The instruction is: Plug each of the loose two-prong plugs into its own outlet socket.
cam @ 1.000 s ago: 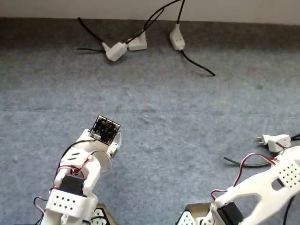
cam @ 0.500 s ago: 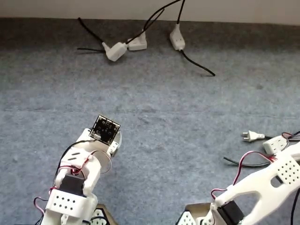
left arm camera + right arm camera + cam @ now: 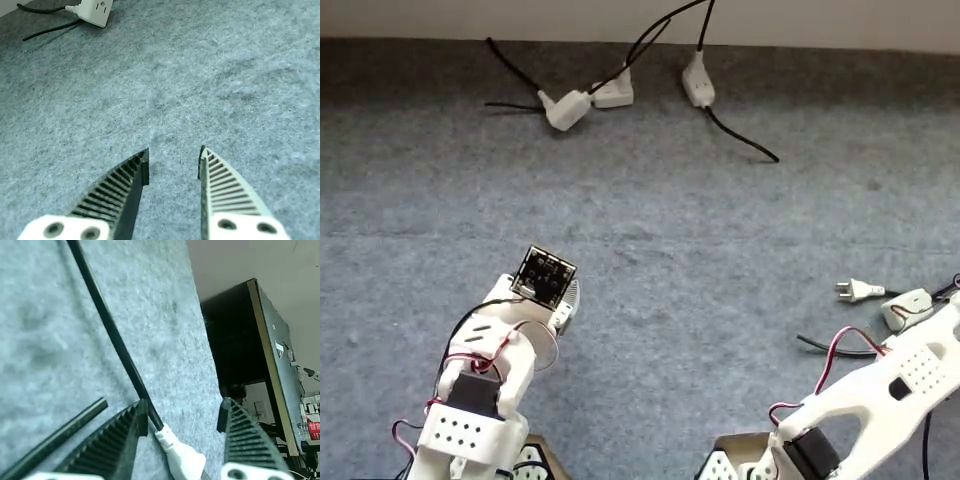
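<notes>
A white two-prong plug point(image 3: 857, 290) lies on the grey carpet at the right, prongs pointing left. It sits just left of a small white block point(image 3: 908, 306) at the tip of my right arm point(image 3: 910, 372). In the right wrist view, my right gripper point(image 3: 183, 402) is open. A white plug end point(image 3: 181, 460) on a black cord point(image 3: 107, 322) lies between its fingers, untouched. My left gripper point(image 3: 174, 150) is open over bare carpet. Three white outlet sockets point(image 3: 566, 108) point(image 3: 613, 95) point(image 3: 698, 80) lie along the back edge; one socket point(image 3: 96, 10) appears far ahead of my left gripper.
Black cords point(image 3: 745, 140) trail from the sockets across the back of the carpet. Another black cord point(image 3: 835, 350) lies in front of my right arm. A dark cabinet point(image 3: 240, 350) stands off the carpet's edge. My left arm point(image 3: 500, 350) is at the front left.
The two-prong plug has slid left, away from the white block at my right arm's tip. The right arm has shifted slightly to the left. The left arm is unchanged.
</notes>
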Controlling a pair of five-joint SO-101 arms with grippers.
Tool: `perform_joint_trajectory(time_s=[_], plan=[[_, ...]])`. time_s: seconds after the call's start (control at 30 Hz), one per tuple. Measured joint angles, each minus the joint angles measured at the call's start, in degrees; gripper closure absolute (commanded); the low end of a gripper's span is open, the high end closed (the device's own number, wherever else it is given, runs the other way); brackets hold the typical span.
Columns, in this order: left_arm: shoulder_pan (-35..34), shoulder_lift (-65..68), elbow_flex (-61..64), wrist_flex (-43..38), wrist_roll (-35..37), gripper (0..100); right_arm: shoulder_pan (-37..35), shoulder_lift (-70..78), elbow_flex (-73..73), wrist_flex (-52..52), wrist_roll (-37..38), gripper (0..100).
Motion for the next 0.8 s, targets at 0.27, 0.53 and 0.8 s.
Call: perform_joint_trajectory(time_s=[0.27, 0.53, 0.8], plan=[[0.0, 0.0, 0.0, 0.0, 0.0, 84, -0.3, -0.3, -2.5, 12.5, 5.9, 76.4], [0.0, 0.0, 0.0, 0.0, 0.0, 84, -0.6, -1.2, -3.3, 22.1, 12.0, 77.1], [0.0, 0.0, 0.0, 0.0, 0.0, 84, -0.9, 0.2, -3.3, 22.2, 17.9, 94.3]])
